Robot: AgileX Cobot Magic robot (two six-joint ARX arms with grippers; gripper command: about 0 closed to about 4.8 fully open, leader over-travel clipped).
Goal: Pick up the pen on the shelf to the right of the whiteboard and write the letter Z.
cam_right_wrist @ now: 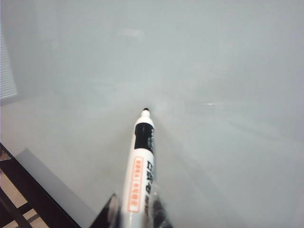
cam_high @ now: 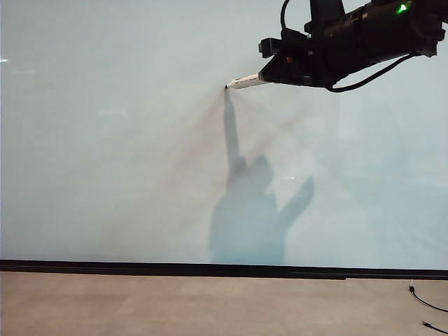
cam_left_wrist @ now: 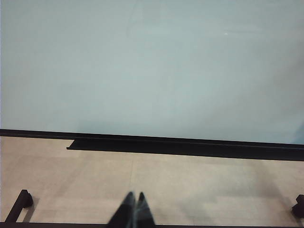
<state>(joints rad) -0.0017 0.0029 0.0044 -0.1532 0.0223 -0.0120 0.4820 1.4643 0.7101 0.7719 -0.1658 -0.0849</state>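
Observation:
The whiteboard (cam_high: 126,140) fills the exterior view, a black strip along its lower edge. High on the right, my right gripper (cam_high: 268,77) is shut on the pen (cam_high: 246,82), a slim white marker. Its dark tip points left and sits at the board's surface; whether it touches I cannot tell. In the right wrist view the pen (cam_right_wrist: 138,171) runs out from between the right gripper's (cam_right_wrist: 135,211) jaws toward the pale whiteboard (cam_right_wrist: 213,71). No letter Z shows on the board. My left gripper (cam_left_wrist: 135,195) is shut with nothing in it, low over the tan floor.
The tan floor (cam_high: 210,304) lies below the board's black strip (cam_high: 210,268). A black cable (cam_high: 427,304) lies on the floor at the lower right. The arm's shadow (cam_high: 248,210) falls on the board. A dark frame (cam_right_wrist: 23,190) shows beside the board in the right wrist view.

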